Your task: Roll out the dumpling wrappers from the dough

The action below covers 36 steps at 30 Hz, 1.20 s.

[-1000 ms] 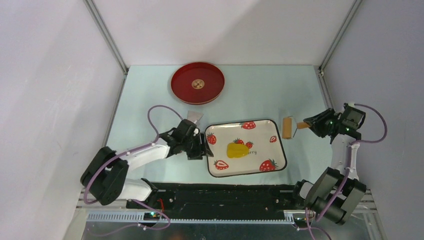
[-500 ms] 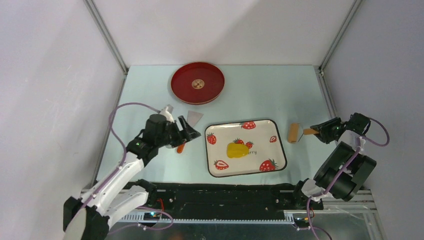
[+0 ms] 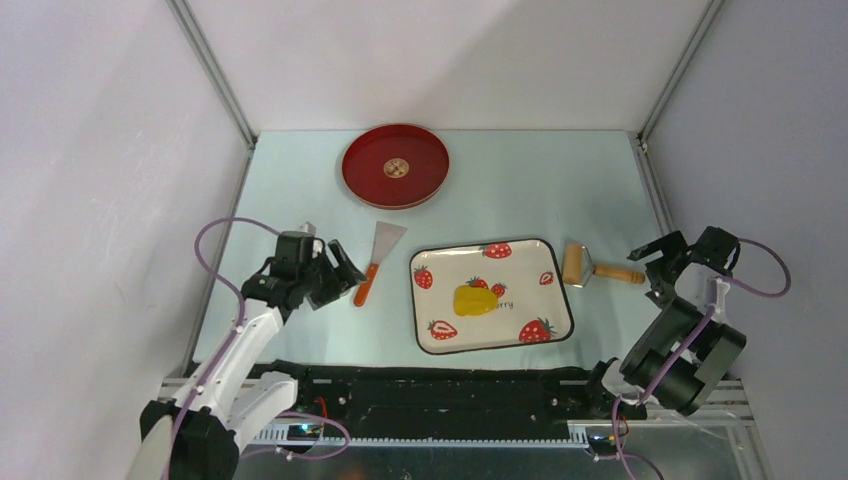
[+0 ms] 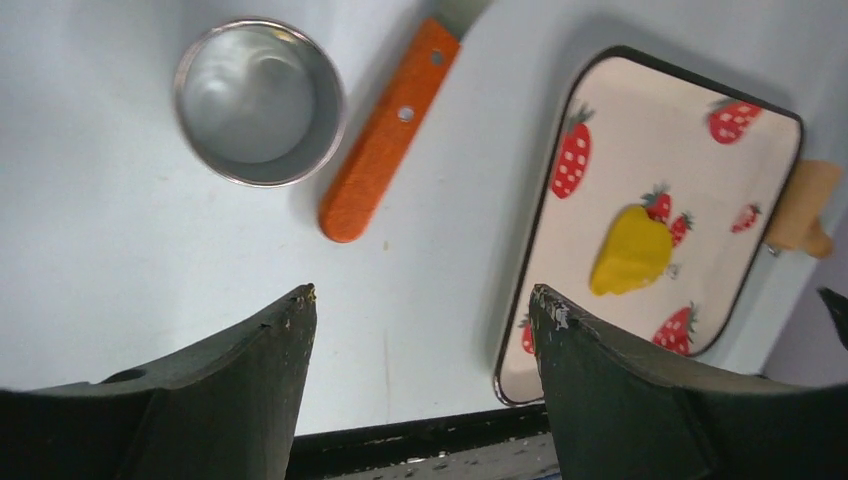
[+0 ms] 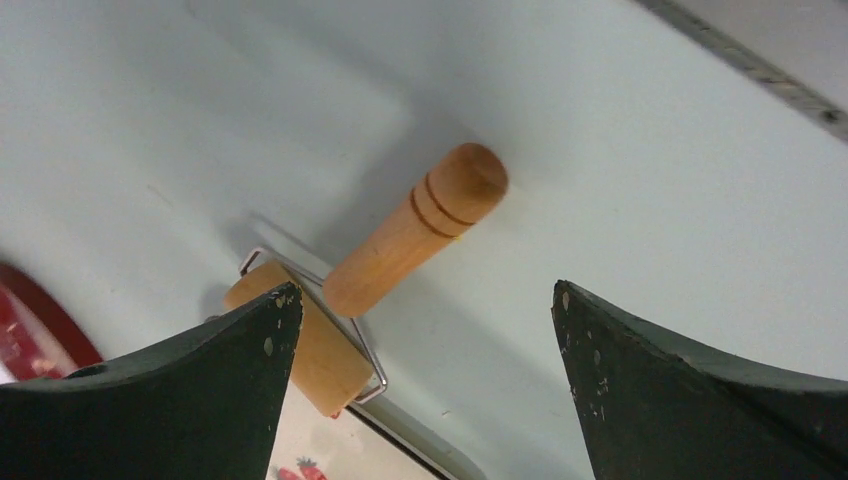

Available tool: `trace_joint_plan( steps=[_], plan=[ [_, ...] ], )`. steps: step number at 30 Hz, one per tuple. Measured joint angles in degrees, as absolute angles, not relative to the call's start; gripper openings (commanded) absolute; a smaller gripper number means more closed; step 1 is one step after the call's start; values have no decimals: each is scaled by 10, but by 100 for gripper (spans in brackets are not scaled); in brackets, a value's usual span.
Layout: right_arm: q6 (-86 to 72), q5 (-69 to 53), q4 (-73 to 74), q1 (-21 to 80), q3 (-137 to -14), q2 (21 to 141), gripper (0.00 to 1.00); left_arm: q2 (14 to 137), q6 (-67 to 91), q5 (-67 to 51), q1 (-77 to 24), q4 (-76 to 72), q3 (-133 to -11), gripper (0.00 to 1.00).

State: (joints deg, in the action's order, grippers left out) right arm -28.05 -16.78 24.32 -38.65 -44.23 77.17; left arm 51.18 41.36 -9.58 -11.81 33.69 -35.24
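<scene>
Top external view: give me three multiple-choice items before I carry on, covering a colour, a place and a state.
1. The spatula handle is:
A. blue
B. orange
C. green

2. The dough lies:
A. on the strawberry tray
B. on the red round tray
C. on the spatula

3. The right gripper, by the wooden roller, is:
A. shut on its handle
B. open, the handle lying free between its fingers
C. shut on the dough

Answers:
1. B, the handle shows orange beside the tray.
2. A, the yellow lump sits among the printed strawberries.
3. B, the right wrist view shows both fingers spread wide of the handle.
</scene>
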Motion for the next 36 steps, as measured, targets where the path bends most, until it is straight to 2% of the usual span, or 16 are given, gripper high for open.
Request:
trace_joint_plan(
  steps=[3,8,22,32,36],
  plan=[
    [-284,-114,260,-380,-442,735,99,533,400,-60,-113,374,-381,79],
    [-285,-88,265,-349,-444,686,100,562,384,-24,-83,405,-408,68],
    [-282,-109,335,-85,-486,684,99,716,344,-49,4,406,-437,39],
    [-279,-130,376,-65,-486,666,99,777,340,-53,13,374,-437,24],
    [-272,-136,384,-65,-486,655,99,790,340,-53,14,362,-437,22]
  ],
)
